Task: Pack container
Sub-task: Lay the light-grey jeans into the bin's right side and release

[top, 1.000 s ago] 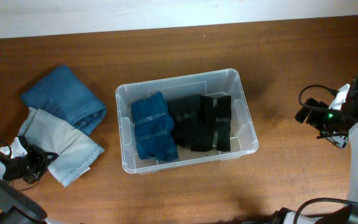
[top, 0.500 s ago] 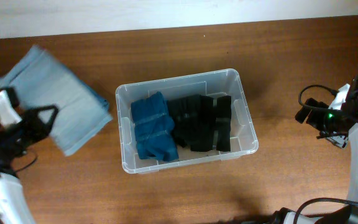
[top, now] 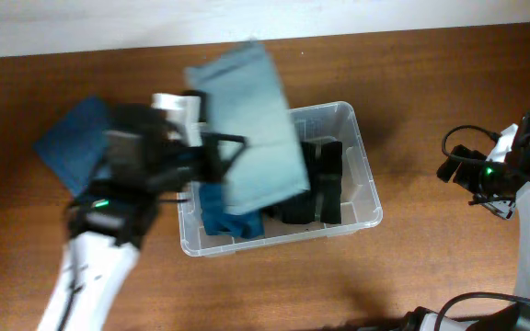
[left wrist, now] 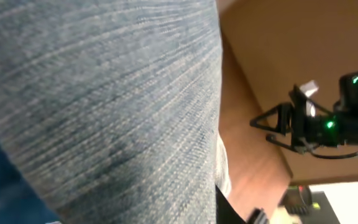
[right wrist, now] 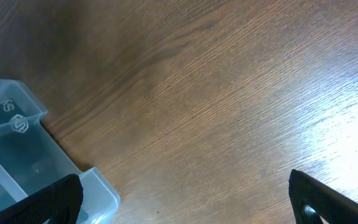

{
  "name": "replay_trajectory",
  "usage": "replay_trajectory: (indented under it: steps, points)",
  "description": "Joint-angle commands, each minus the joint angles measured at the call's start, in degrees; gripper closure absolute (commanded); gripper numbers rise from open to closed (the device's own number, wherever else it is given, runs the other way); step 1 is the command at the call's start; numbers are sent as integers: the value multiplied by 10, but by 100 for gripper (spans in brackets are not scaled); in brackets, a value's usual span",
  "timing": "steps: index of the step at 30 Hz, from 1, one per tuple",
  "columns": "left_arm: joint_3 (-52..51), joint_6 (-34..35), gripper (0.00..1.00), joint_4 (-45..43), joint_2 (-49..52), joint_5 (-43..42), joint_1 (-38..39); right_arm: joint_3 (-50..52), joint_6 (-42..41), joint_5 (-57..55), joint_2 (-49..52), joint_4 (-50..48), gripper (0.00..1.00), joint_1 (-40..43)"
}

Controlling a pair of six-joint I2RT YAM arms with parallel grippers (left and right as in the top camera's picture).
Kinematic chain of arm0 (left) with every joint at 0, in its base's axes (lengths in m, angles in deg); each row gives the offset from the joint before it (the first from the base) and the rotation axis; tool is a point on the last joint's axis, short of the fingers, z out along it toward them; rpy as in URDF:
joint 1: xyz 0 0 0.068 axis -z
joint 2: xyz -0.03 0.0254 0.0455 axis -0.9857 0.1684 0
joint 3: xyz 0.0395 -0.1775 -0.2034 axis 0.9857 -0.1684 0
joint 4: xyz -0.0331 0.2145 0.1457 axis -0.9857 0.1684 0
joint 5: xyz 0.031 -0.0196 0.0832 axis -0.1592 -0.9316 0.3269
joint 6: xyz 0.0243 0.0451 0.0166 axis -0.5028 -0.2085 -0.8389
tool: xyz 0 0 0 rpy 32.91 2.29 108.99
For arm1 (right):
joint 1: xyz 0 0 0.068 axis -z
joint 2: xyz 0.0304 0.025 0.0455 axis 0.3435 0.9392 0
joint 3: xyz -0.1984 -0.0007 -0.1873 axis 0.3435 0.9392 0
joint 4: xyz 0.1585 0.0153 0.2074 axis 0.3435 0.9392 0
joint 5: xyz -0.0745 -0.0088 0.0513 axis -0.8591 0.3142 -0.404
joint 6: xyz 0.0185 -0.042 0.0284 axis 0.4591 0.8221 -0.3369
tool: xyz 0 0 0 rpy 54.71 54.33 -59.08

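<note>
The left gripper [top: 228, 156] is hanging over the left part of the container [top: 368, 184], in the middle of the overhead picture. It is blurred, but its dark fingers are clamping the left edge of a pale folded pair of jeans [top: 251, 119], which is hanging in the air above the container and reaching past the far rim towards the upper middle of the frame. In the left wrist picture this pale denim [left wrist: 98, 106] is filling nearly the whole left side, so only the dark tip of one finger is showing there, at the bottom; the right arm [left wrist: 328, 121] with its green lights is showing at the right edge.

The container is sitting on the brown table [top: 412, 74], just right of centre. Inside it a blue folded garment [top: 224, 219] is lying at the lower left, partly under the pale jeans, and black folded clothes [top: 325, 184] are lying beside it on the right. A dark blue pair of jeans [top: 72, 147] is lying on the table at the left, well apart from the container.

The right gripper [right wrist: 185, 208] is waiting at the right edge of the overhead picture, well apart from the container. Its fingers [right wrist: 58, 199] are standing wide apart and holding nothing, with only a corner of the container [right wrist: 17, 155] showing at the left of its wrist picture.
</note>
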Motion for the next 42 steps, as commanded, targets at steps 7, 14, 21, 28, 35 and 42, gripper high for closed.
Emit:
replay_trajectory:
  steps: [7, 14, 21, 28, 35, 42]
  points:
    - [11, 164, 99, -127, 190, 123, 163, 0, 1, 5, 2, -2, 2, 2]
    - [11, 178, 100, -147, 307, 119, 171, 0, 1, 5, 2, -2, 2, 2]
    - [14, 154, 98, -147, 289, 36, 130, 0, 3, 5, 2, -2, 2, 2]
    - [14, 198, 99, -160, 204, -53, 108, 0, 3, 5, 2, -5, 2, 2]
    - [14, 203, 100, -164, 201, -63, 148, 0, 3, 5, 2, -5, 2, 2]
    - [13, 204, 99, -153, 221, -26, 171, 0, 3, 5, 2, -5, 2, 2]
